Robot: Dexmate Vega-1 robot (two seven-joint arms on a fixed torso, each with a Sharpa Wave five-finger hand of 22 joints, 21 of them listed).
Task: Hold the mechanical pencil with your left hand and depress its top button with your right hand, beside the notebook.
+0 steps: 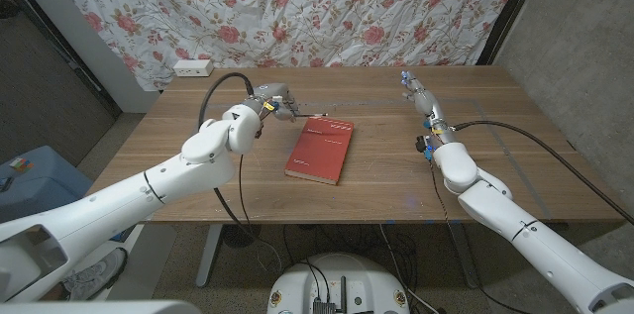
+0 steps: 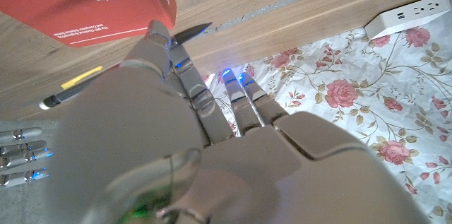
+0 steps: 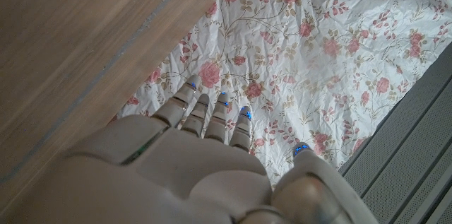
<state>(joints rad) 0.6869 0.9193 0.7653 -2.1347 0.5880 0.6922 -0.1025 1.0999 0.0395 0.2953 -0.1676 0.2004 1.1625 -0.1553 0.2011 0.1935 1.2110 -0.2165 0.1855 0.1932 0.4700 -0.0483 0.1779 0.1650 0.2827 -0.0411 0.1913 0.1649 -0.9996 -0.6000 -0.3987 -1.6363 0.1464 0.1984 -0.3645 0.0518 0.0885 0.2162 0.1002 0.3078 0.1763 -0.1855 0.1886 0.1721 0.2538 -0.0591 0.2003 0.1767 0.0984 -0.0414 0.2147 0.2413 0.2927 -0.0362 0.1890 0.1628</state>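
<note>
"What have your fingers got?"

"My left hand (image 1: pixel 274 97) has its fingers curled around the mechanical pencil (image 2: pixel 76 86) (thumb over the barrel, as far as the left wrist view shows). It sits just beside the upper left corner of the red notebook (image 1: pixel 321 152). In the head view the pencil's end pokes out toward the notebook's top edge."

"And the right?"

"My right hand (image 1: pixel 419 93) is well apart, near the table's (image 1: pixel 396 180) far edge, fingers straight and close together, holding nothing."

"So which step?"

"I judge the hold is made; the press is not yet begun. Next, I think the right hand must cross over the notebook and bring a fingertip squarely onto the top button. I cannot tell which pencil end carries it."

"Anything else?"

"A white power strip (image 1: pixel 193 68) by the flowered curtain (image 1: pixel 327 7)."
</note>
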